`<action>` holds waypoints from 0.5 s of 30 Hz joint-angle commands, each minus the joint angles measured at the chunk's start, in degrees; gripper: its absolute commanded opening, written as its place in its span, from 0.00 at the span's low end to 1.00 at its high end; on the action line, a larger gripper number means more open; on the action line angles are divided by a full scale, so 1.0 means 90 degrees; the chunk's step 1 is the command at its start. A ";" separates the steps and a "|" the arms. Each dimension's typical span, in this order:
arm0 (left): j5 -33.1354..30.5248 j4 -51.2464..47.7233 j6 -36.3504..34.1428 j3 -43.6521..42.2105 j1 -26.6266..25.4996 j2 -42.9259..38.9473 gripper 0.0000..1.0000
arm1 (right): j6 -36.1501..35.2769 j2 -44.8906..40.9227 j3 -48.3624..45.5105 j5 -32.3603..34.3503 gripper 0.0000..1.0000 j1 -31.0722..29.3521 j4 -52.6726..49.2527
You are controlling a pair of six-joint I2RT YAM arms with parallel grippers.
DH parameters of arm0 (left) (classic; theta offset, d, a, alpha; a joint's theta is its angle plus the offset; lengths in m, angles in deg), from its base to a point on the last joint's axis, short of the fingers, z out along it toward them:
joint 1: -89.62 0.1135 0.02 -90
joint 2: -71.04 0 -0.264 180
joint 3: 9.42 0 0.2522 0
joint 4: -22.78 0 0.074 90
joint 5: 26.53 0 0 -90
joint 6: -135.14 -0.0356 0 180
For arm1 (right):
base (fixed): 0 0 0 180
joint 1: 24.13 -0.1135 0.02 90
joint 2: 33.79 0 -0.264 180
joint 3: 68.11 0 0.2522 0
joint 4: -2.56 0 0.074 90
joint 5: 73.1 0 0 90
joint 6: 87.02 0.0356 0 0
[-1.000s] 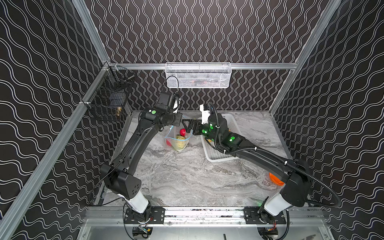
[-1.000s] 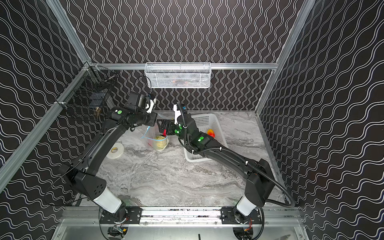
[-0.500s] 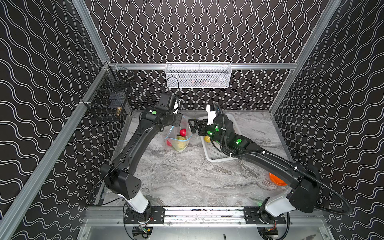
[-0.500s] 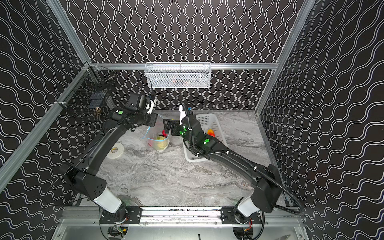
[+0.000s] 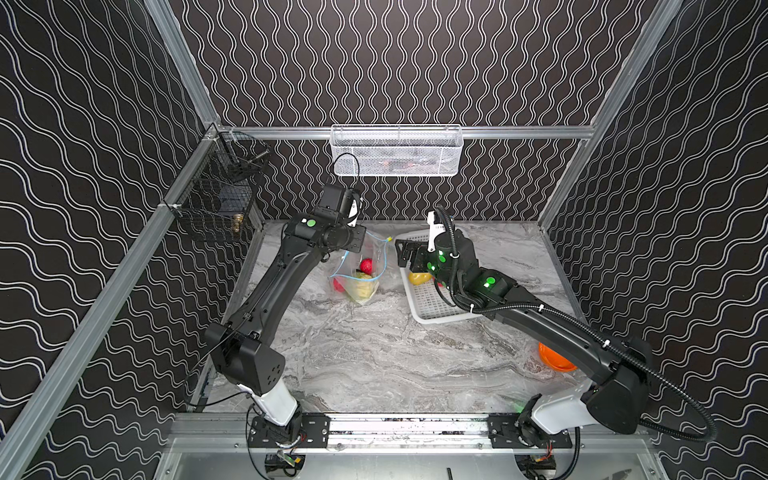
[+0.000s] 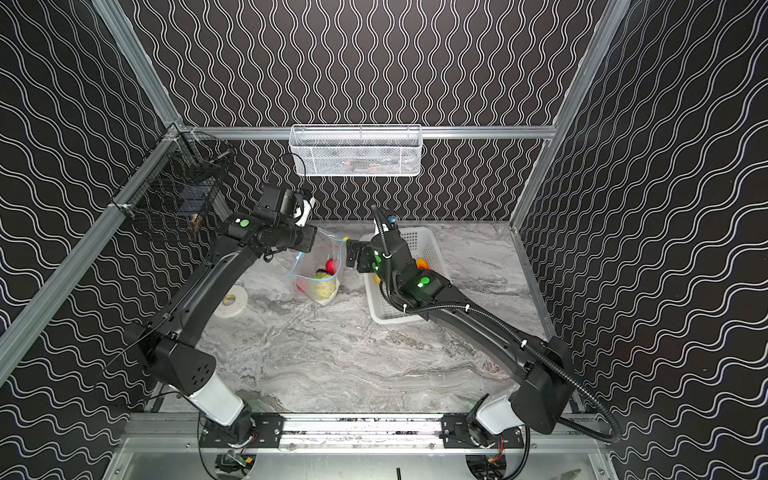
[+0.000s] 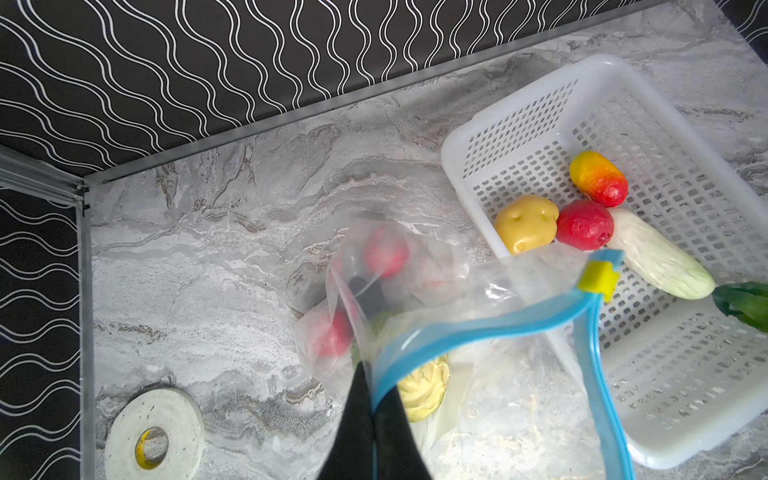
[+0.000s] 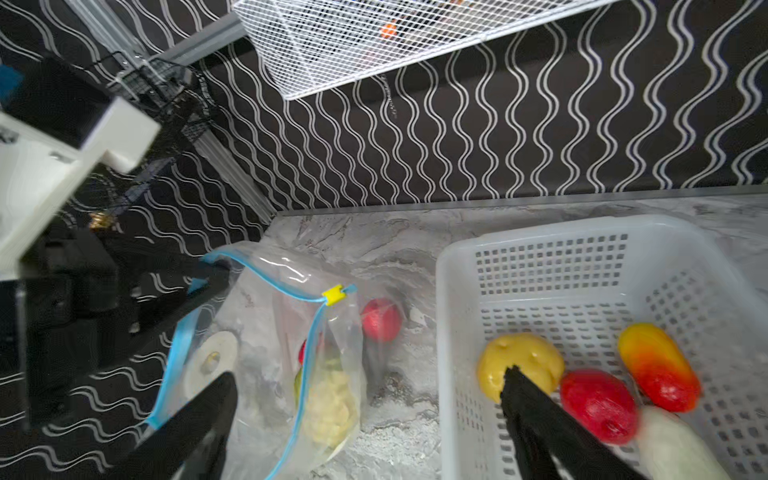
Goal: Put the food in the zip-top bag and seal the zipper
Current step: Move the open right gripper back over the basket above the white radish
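The left hand [image 7: 372, 399] clamps the bag's [image 7: 478, 291] blue strip [image 7: 478, 327]; the right hand [image 8: 368, 374], spread apart, hangs at the basket's [image 8: 540, 266] 9 o'clock.

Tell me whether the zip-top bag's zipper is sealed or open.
Open. The zipper has two blue strips that spread apart from the yellow slider at one end, and the left claw pinches one strip, holding the mouth up.

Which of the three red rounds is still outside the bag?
The red round in the white basket, between the yellow potato and the white radish. The other two reds lie inside the clear zip-top bag.
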 commanded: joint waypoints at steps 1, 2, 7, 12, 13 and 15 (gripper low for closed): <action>-0.0058 0.0027 -0.0030 0.0103 0.0007 0.0047 0.00 | 0.0044 0.0045 0.0071 0.0294 0.99 0.0087 -0.0444; -0.0073 0.0029 -0.0035 0.0081 0.0013 0.0048 0.00 | 0.0073 0.0055 0.0062 0.0320 0.99 0.0126 -0.0524; -0.0048 0.0085 -0.0038 -0.0036 0.0007 0.0008 0.00 | 0.0292 0.0065 -0.0004 0.0189 0.99 0.0413 -0.0883; -0.0058 0.0078 -0.0038 -0.0021 0.0015 -0.0021 0.00 | 0.0440 0.0087 -0.0104 -0.0130 0.99 0.0814 -0.1234; -0.0070 0.0076 -0.0042 -0.0006 0.0007 -0.0013 0.00 | 0.0464 0.0104 -0.0123 -0.0176 0.99 0.0882 -0.1287; -0.0157 0.0066 -0.0070 0.0019 0.0018 -0.0011 0.00 | 0.0494 0.0138 -0.0158 -0.0396 0.99 0.1038 -0.1387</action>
